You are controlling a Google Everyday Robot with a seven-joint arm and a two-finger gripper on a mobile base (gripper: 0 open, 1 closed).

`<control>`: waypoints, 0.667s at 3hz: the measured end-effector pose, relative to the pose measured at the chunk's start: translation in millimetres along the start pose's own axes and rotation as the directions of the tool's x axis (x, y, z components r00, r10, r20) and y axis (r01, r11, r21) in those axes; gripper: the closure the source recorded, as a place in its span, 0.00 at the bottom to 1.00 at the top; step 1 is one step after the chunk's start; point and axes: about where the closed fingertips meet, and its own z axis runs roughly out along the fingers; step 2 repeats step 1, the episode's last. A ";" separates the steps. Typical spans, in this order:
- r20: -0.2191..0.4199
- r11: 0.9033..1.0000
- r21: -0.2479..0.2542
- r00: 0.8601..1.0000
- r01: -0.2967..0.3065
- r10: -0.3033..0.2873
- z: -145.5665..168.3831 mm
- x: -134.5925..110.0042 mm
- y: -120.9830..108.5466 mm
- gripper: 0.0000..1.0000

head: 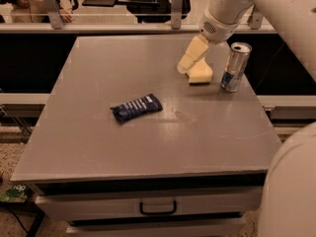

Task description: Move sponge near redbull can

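Note:
A pale yellow finger of my gripper is above the grey table (148, 147) at the back right, a short way left of the redbull can (235, 67). The can is slim, silver and blue, and stands upright. My gripper (189, 59) reaches down from the white arm at the upper right. I cannot tell whether it still holds anything.
A dark blue snack wrapper (136, 108) lies near the table's middle, left of the can. A railing and chairs stand behind the table's far edge. A drawer with a handle (158, 208) is under the front edge. My white body fills the right bottom corner.

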 end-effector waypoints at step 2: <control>0.000 1.000 0.000 1.000 0.000 0.000 0.0 0.0 0.0 0.00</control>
